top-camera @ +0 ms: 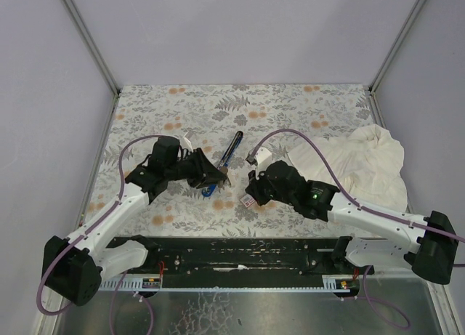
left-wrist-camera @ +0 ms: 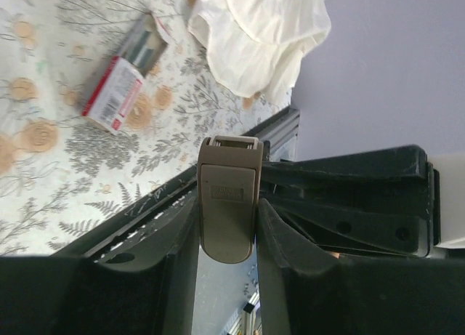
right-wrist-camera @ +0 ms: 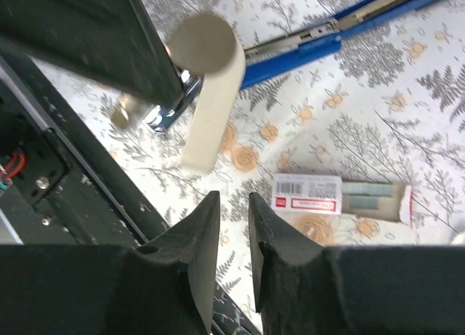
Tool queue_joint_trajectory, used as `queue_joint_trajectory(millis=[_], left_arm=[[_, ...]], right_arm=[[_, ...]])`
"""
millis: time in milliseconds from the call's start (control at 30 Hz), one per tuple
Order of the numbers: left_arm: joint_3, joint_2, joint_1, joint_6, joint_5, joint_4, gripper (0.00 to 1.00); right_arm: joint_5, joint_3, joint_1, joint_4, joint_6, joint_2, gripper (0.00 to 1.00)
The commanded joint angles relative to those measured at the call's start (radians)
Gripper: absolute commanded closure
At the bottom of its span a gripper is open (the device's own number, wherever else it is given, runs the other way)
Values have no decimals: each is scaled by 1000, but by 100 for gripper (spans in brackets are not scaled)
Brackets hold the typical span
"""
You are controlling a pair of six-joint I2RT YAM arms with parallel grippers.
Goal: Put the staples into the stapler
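On table (top-camera: 290, 102): 1 stapler (right-wrist-camera: 327, 41); 1 box (right-wrist-camera: 307, 194)

Floral-patterned table (top-camera: 305, 102): open blue stapler (top-camera: 232, 147) at centre, staples box (top-camera: 248, 202) at 6 o'clock, white cloth (top-camera: 370, 164) at 3 o'clock.

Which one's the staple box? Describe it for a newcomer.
On the floral table, left of the white cloth, look beside the blue stapler, on the arms' side. The box is tiny, white, with a red label, grey tray poking out one end.
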Motion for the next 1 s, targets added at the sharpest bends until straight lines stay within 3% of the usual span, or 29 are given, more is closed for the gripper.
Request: queue_joint_trajectory(millis=[0, 233, 467, 967], left_arm=[[39, 7, 30, 75, 61, -59, 100], [55, 26, 44, 124, 78, -101, 100], [10, 16, 45, 63, 100, -23, 100], [0, 8, 44, 62, 112, -23, 100]], right_arm=[[41, -5, -2, -44, -29, -40, 96], [31, 5, -2, -54, -7, -47, 93], [-100, 19, 0, 65, 61, 12, 56], [-167, 70, -1, 139, 64, 106, 35]])
